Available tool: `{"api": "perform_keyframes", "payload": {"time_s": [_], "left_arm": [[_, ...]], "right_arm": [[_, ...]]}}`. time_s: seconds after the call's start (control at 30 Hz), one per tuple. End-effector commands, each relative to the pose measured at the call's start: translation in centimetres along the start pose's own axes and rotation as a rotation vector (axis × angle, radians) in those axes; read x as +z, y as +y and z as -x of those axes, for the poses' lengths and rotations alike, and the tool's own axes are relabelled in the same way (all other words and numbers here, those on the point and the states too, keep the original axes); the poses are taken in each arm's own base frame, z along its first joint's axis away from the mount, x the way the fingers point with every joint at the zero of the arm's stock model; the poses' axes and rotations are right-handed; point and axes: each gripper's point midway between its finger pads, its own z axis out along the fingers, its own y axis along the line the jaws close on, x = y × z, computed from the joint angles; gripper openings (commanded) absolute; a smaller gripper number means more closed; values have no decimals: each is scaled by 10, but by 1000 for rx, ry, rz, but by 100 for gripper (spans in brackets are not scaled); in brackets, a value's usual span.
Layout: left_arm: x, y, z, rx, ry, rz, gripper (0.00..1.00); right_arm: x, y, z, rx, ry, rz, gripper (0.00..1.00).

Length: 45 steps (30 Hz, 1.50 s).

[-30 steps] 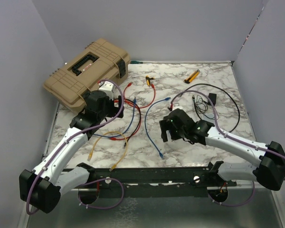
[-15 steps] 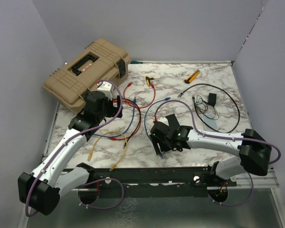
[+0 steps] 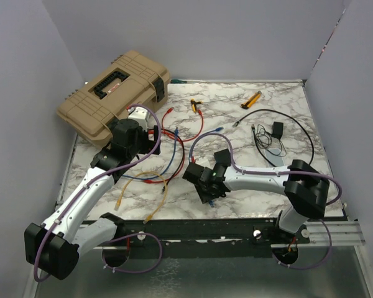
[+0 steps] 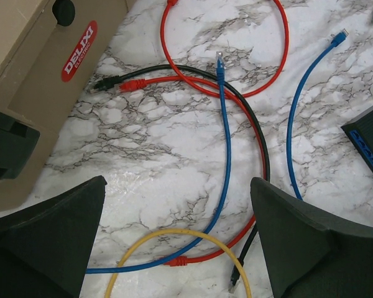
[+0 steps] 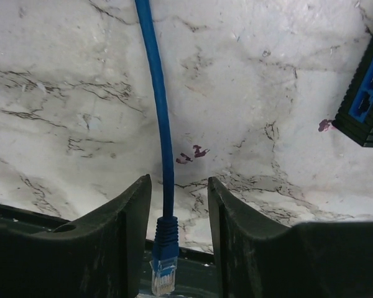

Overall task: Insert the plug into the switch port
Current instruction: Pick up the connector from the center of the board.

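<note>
**A:** Any writing you can read?

**B:** One piece. The tan toolbox has a red oval label on its side. It says "DELIXI" in white capitals, with "ELECTRIC" in smaller letters beneath.

**A:** And the red marks near the right hand?

**B:** Those are small red scribbles on the marble desk. I can make out no letters in them.

**A:** Where is the plug?

**B:** The plug is clear-tipped with a blue boot and ends a blue cable. It lies at the desk's near edge, its tip over the dark strip there. The right hand is open, with one finger on each side of the cable. Marble shows in both gaps, so it grips nothing.

**A:** The switch port?

**B:** The switch looks like a dark box, plain against the marble. It sits just beyond the right hand, near the plug. I can make out its blue ports.

**A:** The left hand?

**B:** The left hand hangs wide open and holds nothing. It is beside the toolbox, above a red cable, a black cable and a yellow cable.

**A:** That dark thing at the right edge of the wrist view?

**B:** It is a dark block with blue sockets. It is the switch.
</note>
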Motion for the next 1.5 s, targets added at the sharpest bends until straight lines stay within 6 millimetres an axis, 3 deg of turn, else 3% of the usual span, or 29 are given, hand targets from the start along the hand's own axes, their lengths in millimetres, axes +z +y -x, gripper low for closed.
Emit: {"api": "perform_keyframes", "payload": {"time_s": [0.0, 0.2, 0.4, 0.6, 0.87, 1.03, 1.27, 1.47], "left_arm": [[0, -3, -3, 5, 14, -13, 99], [0, -4, -3, 5, 15, -21, 99], [1, -3, -4, 18, 16, -16, 99], [-1, -7, 4, 36, -28, -48, 99], [-3, -11, 17, 92, -106, -59, 99], [-3, -27, 22, 215, -139, -88, 99], [-9, -55, 28, 484, -250, -151, 99], [-22, -87, 23, 793, -419, -282, 99]], "right_arm": [[-2, -4, -8, -20, 36, -54, 42], [-2, -4, -9, -26, 32, -59, 22], [-11, 6, 5, -67, -37, 25, 0], [-24, -1, 32, -57, -135, 131, 0], [-52, -8, 90, -49, -327, 381, 0], [-69, -13, 117, -44, -413, 552, 0], [-95, -13, 133, -82, -490, 764, 0], [-99, -16, 131, -88, -477, 871, 0]]}}
